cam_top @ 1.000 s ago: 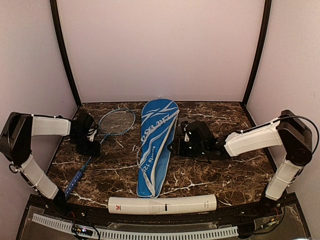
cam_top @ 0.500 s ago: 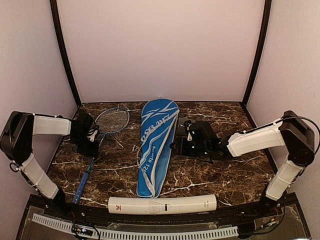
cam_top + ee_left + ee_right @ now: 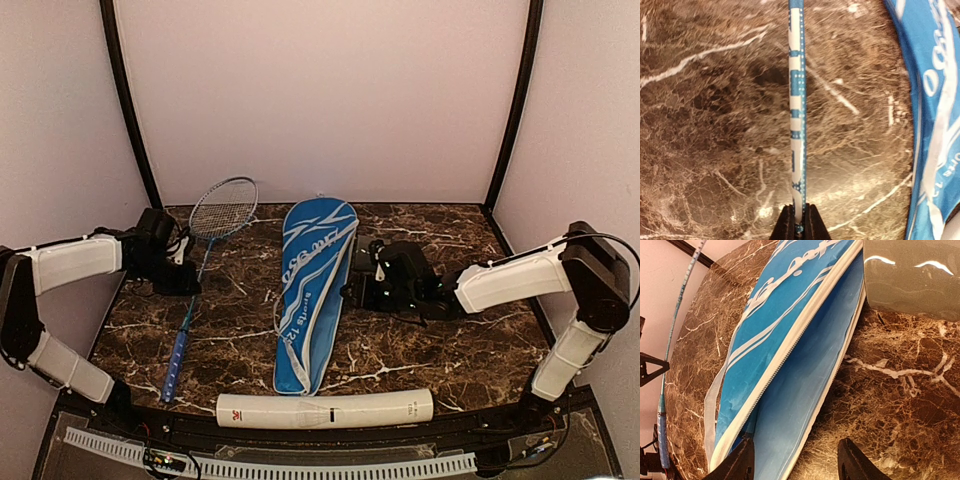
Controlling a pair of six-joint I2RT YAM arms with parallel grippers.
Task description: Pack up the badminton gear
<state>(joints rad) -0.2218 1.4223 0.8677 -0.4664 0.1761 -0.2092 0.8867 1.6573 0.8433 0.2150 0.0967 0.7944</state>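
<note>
**Lifting racket clear for bagging**

Left gripper [image 3: 796, 223] is clamped on the shaft of the blue-handled racket [image 3: 797, 125]. In the last second the head has swung up off the marble table [image 3: 450, 350]. Right gripper [image 3: 795, 462], jaws spread, waits at the unzipped edge of the blue zip bag [image 3: 310, 290]. Judgement: insertion follows.

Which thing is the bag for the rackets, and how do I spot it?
Look at the brown marble table; the bag lies down its middle, with the thin racket to its left and the white tube at the near edge. It is the only wide blue thing, racket-shaped with white trim and white writing.
</note>
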